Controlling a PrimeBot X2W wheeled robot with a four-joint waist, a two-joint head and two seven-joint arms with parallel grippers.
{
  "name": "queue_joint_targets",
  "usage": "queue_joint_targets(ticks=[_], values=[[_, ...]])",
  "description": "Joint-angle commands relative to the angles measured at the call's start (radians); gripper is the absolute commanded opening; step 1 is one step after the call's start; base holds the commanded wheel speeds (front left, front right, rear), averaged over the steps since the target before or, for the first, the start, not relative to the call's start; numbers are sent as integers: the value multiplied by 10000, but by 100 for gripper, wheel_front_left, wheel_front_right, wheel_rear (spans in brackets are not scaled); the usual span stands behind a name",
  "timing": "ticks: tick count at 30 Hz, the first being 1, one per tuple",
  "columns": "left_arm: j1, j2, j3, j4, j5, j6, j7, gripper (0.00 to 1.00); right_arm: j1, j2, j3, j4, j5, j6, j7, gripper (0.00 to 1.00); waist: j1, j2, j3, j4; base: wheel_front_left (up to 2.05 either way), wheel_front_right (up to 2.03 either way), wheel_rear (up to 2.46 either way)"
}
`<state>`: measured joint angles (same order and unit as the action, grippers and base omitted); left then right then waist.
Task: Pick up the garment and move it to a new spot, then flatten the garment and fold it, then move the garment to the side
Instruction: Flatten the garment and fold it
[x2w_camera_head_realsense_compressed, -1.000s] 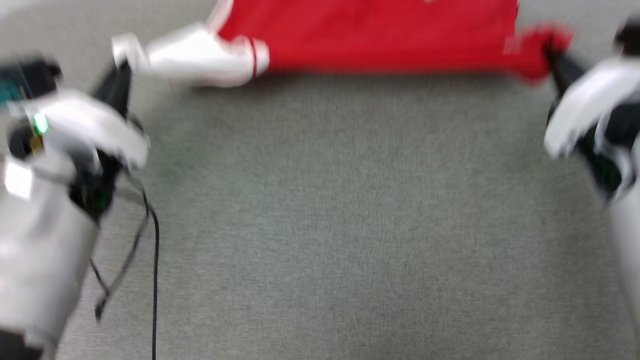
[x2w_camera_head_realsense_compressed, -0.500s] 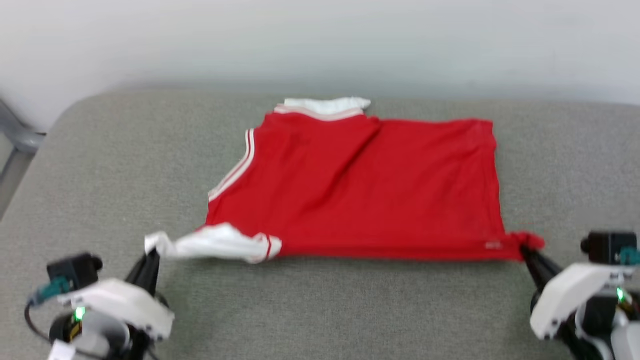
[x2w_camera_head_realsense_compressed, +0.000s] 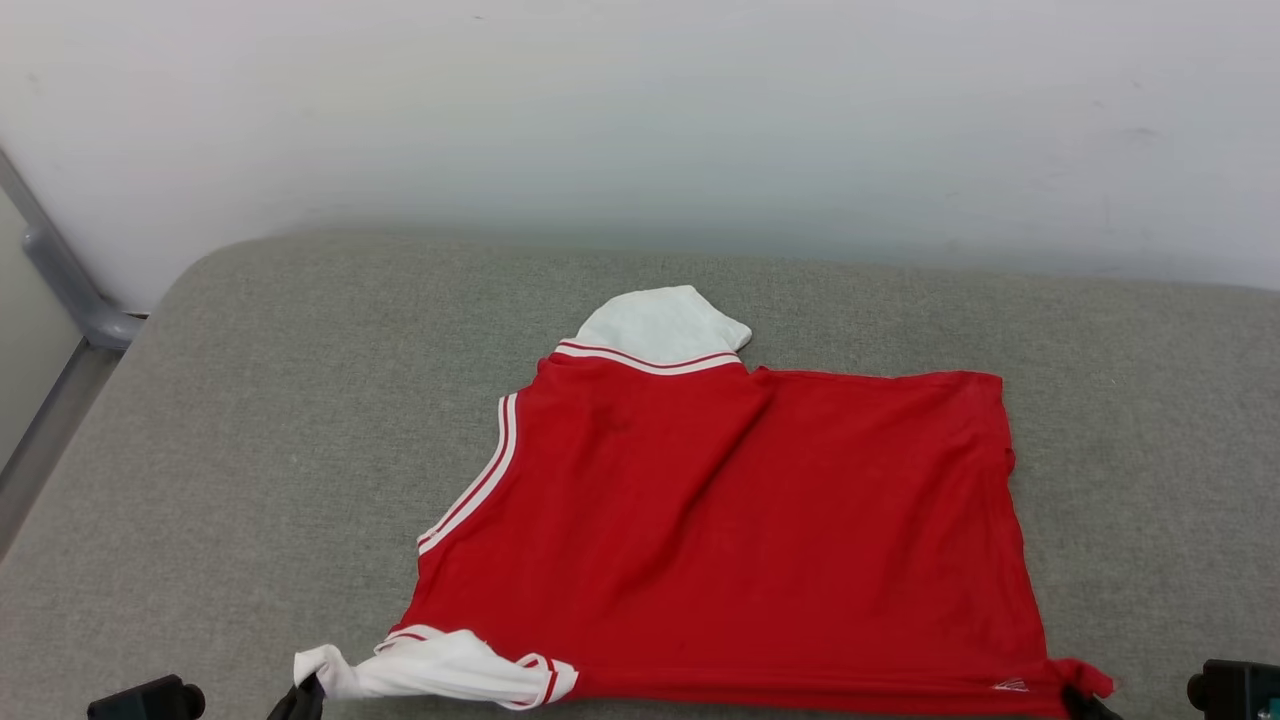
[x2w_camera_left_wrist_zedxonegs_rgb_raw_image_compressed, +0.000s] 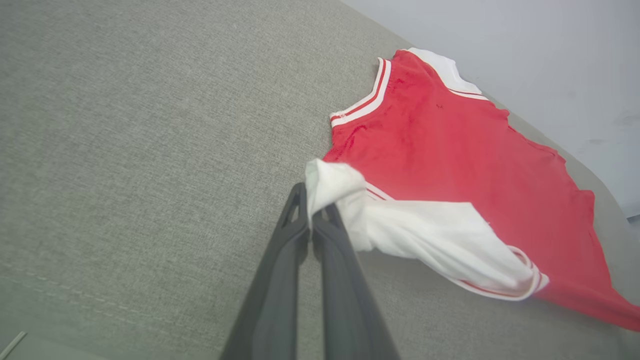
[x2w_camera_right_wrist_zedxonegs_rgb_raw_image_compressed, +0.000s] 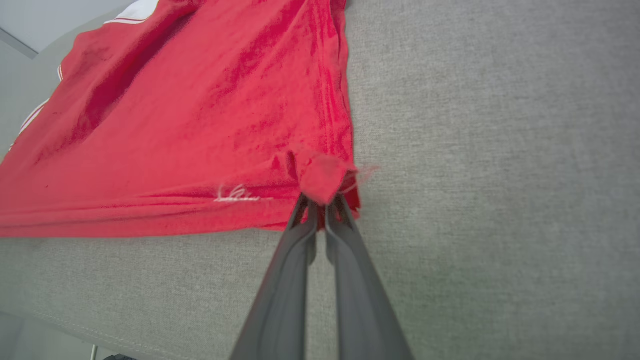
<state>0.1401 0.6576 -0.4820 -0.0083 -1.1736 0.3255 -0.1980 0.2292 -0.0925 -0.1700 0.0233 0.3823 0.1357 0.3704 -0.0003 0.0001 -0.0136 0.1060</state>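
Upholstery (x2w_camera_head_realsense_compressed: 250, 400), grey and woven, carries the garment (x2w_camera_head_realsense_compressed: 740, 520), which lies sideways near its middle, red and mostly flat, with one soft crease running from the far white sleeve. Flattening seems to be the step in hand, the near edge being drawn out between both arms. The left pincer (x2w_camera_left_wrist_zedxonegs_rgb_raw_image_compressed: 311, 212) is clamped on the bunched near sleeve (x2w_camera_left_wrist_zedxonegs_rgb_raw_image_compressed: 435, 240), the right pincer (x2w_camera_right_wrist_zedxonegs_rgb_raw_image_compressed: 320, 205) on the hem corner beside a small white logo (x2w_camera_right_wrist_zedxonegs_rgb_raw_image_compressed: 237, 194). The next move probably calls for laying that edge down smooth and releasing it.
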Motion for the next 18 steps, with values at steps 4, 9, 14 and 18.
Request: queue_joint_targets(ticks=[4, 9, 14, 18], values=[[-104, 320, 119, -493, 226, 243, -47, 0, 71, 73, -145, -486, -322, -80, 198, 0, 3, -1, 90, -40, 0, 0, 0], [-1079, 238, -112, -479, 638, -61, 74, 0, -725, 64, 94, -746, -783, -62, 417, 0, 3, -1, 532, -168, 0, 0, 0], [-2440, -150, -321, 193, 933, -628, 126, 0, -1840, -41, 244, -706, -1239, -60, 557, 0, 3, -1, 1362, -235, 0, 0, 0], [-3412, -592, -540, 1021, 1091, -1160, 161, 0, -2606, -178, 518, -368, -1498, -59, 674, 0, 3, -1, 1998, -228, 0, 0, 0]])
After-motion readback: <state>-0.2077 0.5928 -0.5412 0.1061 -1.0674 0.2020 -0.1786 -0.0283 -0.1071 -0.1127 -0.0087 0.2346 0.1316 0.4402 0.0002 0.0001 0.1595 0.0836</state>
